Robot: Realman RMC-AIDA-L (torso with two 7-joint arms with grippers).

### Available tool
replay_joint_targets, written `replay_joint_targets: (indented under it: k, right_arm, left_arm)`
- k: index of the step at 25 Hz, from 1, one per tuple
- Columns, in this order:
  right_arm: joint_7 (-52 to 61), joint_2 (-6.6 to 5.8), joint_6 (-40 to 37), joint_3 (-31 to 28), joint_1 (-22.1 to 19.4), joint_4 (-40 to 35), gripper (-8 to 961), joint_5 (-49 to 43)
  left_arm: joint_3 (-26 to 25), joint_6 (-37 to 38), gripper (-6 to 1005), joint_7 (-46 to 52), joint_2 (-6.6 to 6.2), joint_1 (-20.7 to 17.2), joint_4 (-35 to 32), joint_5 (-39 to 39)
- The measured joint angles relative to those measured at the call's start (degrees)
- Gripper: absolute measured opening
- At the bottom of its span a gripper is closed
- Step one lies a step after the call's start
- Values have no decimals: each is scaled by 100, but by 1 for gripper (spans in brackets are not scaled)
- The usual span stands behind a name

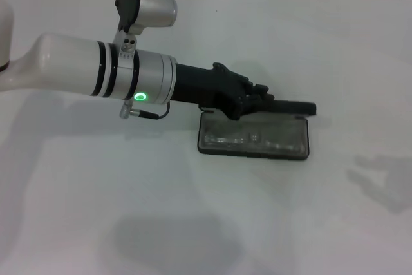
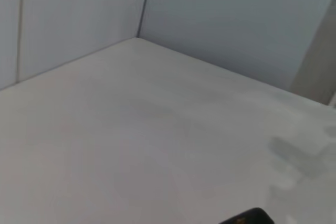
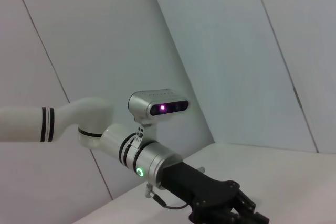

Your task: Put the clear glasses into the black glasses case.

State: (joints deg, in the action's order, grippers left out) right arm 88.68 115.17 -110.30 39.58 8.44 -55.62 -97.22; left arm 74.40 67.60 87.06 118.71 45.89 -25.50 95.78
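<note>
Resting on white table (image 1: 96, 210), black glasses case (image 1: 254, 136); left claw (image 1: 283, 104) state unclear.

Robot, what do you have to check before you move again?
1. Rectangular matte black glasses case lies open on the white table: ok.
2. Transparent clear glasses seem to lie inside the case: ok, though faint.
3. Raised lid free to close: cannot tell, the left end effector sits at it.
4. Left end effector's grip: cannot tell.
5. Right end effector out of the way: ok, not in the head view.
</note>
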Motion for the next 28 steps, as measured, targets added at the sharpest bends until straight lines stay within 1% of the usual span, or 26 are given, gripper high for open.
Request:
replay_joint_targets:
  k: [2,8,14,18,20,22,24,26,27,28]
  right_arm:
    - [0,-1,-10,15,0,0,332,0]
    - [0,-4,-115,26,6,-12,334,34]
    - [2,-1,-216,34,-4,6,336,38]
    - [3,1,-234,38,-21,9,337,15]
    - [3,2,-273,24,-29,9,337,14]
    - [2,1,-315,-2,-49,9,338,-2]
    - [1,-2,-331,-4,-56,8,339,-61]
    - [1,-3,-369,25,-34,6,339,-97]
    - [-1,-3,-414,54,-7,6,339,-81]
    - [-19,-1,-483,80,24,7,340,-36]
  left_arm:
    - [13,24,163,1,3,-14,19,23]
    - [15,38,163,0,66,-151,20,179]
    - [25,50,162,4,78,-265,44,282]
    - [30,178,162,13,79,-366,7,287]
    - [15,357,163,25,81,-413,-56,273]
    - [-14,694,163,47,81,-517,-305,242]
    - [-58,1235,163,93,81,-756,-808,90]
    - [-152,2054,164,58,77,-1194,-1555,-346]
    - [-152,2054,165,58,77,-1194,-1555,-346]
    - [-302,2976,165,-223,46,-1702,-2353,-879]
